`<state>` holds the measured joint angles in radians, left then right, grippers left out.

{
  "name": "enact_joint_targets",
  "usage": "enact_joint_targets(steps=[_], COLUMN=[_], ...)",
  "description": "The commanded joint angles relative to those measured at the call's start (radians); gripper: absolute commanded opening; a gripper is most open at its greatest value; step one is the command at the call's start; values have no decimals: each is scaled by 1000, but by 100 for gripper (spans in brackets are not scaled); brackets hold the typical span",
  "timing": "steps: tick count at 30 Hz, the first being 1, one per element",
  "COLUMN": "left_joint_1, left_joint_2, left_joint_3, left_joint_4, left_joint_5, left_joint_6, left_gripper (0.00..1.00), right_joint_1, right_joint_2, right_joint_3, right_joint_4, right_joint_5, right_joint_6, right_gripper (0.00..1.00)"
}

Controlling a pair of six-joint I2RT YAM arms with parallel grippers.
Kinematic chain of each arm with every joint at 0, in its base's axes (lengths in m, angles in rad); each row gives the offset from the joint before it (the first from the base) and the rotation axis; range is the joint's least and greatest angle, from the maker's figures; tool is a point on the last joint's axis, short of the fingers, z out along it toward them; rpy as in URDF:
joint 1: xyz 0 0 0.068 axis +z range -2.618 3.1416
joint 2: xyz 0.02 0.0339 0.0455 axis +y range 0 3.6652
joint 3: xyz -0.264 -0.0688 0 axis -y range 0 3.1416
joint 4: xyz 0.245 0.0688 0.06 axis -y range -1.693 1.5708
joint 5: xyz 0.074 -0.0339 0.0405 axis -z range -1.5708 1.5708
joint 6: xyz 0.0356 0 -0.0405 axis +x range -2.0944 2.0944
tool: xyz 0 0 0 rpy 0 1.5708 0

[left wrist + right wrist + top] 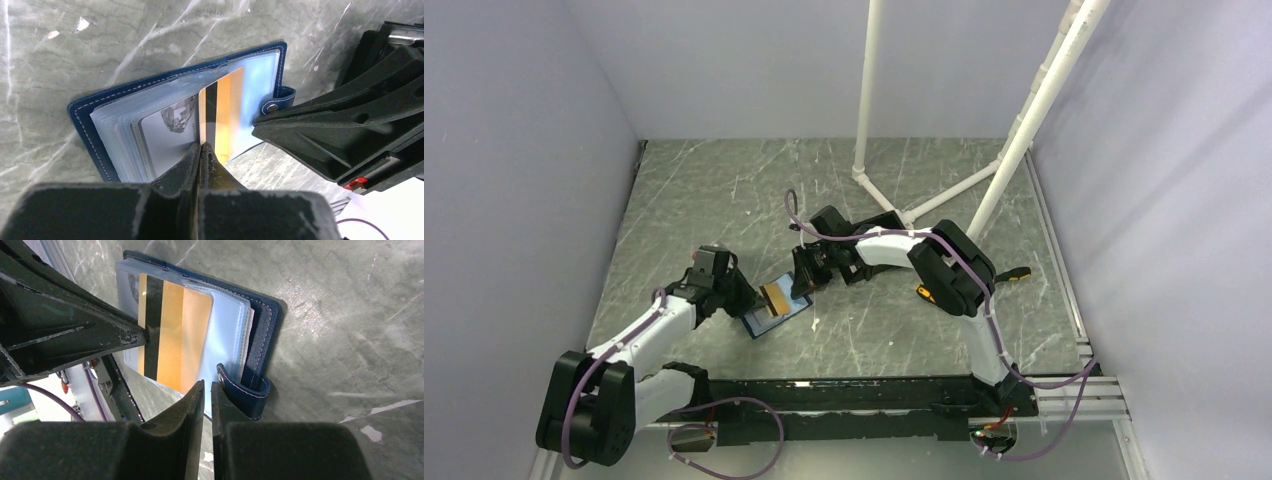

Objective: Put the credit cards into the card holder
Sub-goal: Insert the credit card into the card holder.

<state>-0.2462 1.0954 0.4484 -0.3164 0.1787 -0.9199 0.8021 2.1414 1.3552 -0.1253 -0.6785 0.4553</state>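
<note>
Three pale walls close in a grey-green surface [724,190] with white veining. A white pipe frame [867,90] stands at its far side. Both arms reach in from the near edge and meet at mid-surface, left of centre.

Task items:
- The card holder [84,120] lies open and flat on the surface between the two grippers. Its cover is dark blue with pale stitching. A stack of clear, bluish sleeves [260,75] fills the inside, and a snap tab [245,390] curls up at one edge.
- The orange-gold card [170,335] carries a black stripe near one end. We see it partway inside the top sleeve: the far end looks paler under the plastic, while the stripe end sticks out bare.
- The whitish card [162,137], printed with a grey figure, sits in a sleeve beneath, partly covered by the orange-gold one.

Grippers:
- The left gripper [201,150] has its fingers pressed together. Its tip touches the exposed stripe end of the orange-gold card, whose edge is pinched between the fingers.
- The right gripper [207,387] is at the opposite side, just beside the snap tab. Its fingers are nearly together with only a thin slit. The holder and table show through that slit, and nothing is pinched.
</note>
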Motion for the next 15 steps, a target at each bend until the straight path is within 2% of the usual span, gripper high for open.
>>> enact_joint_targets(steps=[1, 5, 15], left_joint_1=[-1, 0, -1], left_joint_2=[13, 32, 73], left_joint_3=[-47, -18, -19], left_joint_4=[-38, -75, -48], left_joint_5=[-58, -45, -20], left_joint_6=[-95, -110, -106], left_gripper=[0, 0, 0], right_joint_1=[11, 8, -7], right_joint_2=[-5, -44, -60], right_joint_3=[17, 48, 46], right_joint_4=[-55, -150, -184], right_joint_5=[58, 111, 143], right_joint_6=[-19, -50, -96], right_gripper=[13, 18, 30])
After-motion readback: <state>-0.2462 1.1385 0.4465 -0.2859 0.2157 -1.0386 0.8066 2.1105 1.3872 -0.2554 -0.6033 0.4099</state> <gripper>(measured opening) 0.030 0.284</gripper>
